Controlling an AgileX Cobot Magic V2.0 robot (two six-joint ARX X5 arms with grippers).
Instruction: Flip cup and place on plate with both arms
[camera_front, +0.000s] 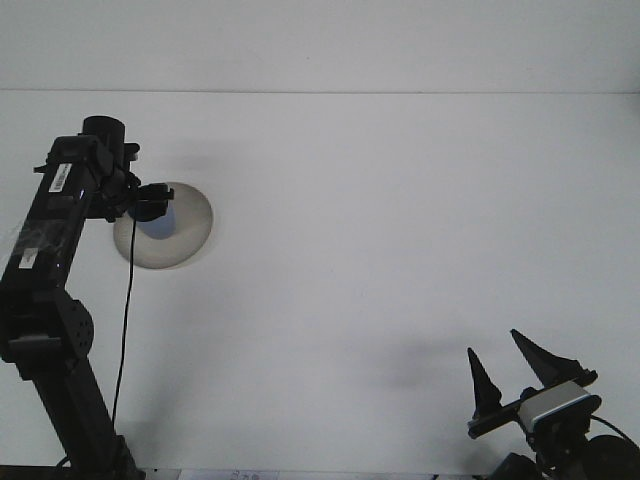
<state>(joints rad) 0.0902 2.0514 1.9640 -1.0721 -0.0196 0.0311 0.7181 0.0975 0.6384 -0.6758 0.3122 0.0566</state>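
Front view: the matte white bench spreads smooth and bare around both arms. The left arm, a boxy black column with white labels and a thin cable hanging beside it, reaches over the round, shallow, grey-beige plate. The left claw sits directly above the plate's left part, its fingers around the top of a small blue cup that stands on the plate just beneath it. Far off at the lower right, the right claw points upward, its two black, pointed, tapering fingers spread apart with nothing between them.
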